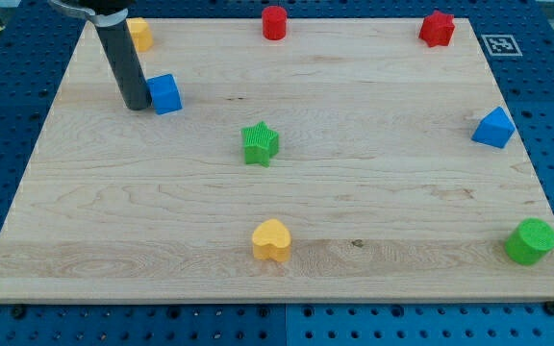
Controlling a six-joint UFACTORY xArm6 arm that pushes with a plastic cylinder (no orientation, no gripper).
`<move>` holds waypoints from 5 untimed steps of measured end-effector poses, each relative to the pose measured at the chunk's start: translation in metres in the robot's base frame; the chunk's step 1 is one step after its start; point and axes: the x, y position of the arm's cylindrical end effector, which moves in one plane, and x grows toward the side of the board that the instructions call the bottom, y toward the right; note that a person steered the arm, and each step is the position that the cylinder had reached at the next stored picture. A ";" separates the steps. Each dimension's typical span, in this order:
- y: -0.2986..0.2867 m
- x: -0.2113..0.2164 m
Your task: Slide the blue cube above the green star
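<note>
The blue cube (165, 94) sits on the wooden board (373, 192) at the view's upper left. The green star (260, 143) lies near the board's middle, to the right of and below the cube. My rod comes down from the view's top left, and my tip (136, 104) rests on the board right at the cube's left side, touching it or nearly so.
A yellow block (139, 35) sits behind the rod at the top left. A red cylinder (274, 22) and a red block (437, 28) stand along the top edge. A blue triangular block (493, 128) is at the right, a green cylinder (531, 240) at the lower right, a yellow heart (271, 240) at the bottom middle.
</note>
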 end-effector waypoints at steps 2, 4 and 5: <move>-0.002 -0.008; -0.004 -0.015; 0.027 -0.013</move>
